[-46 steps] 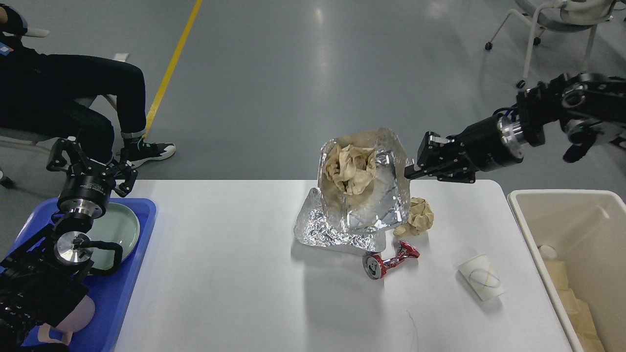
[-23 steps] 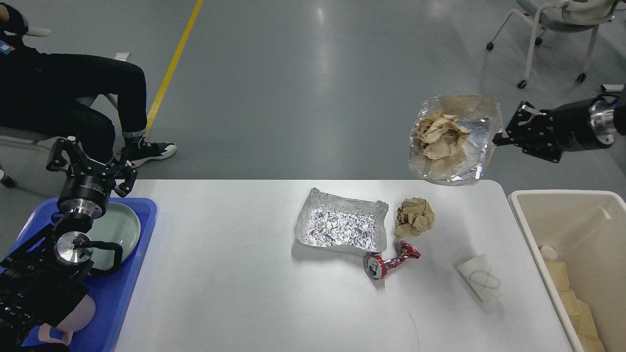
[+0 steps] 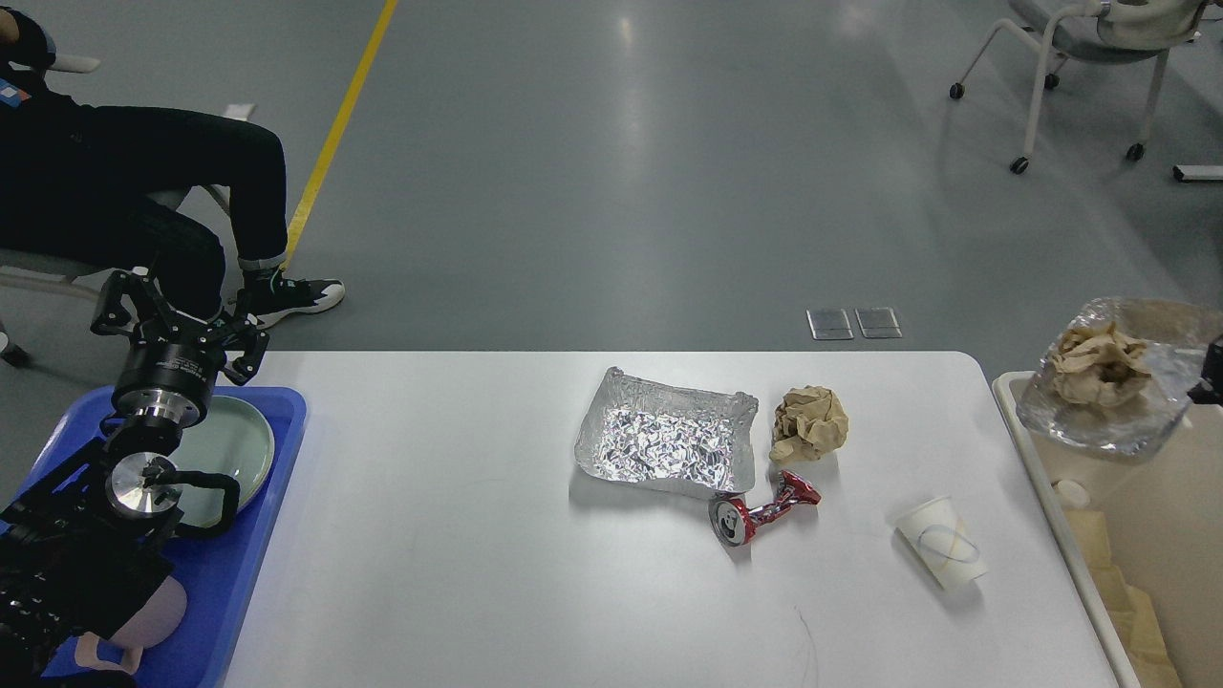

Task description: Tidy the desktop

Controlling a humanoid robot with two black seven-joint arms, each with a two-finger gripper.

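Lying on desktop: one foil tray, can, cup (left tool spread)

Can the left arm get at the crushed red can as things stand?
Probably yes: the left gripper is open and holds nothing, and bare desktop lies between it and the crushed red can. The stretch looks long, though.

The desktop is plain white, the tray blue, its plate pale green. The foil pan is crinkled silver, the paper wad tan, the crushed can red. The cup is white with a looping line, the bin beige.
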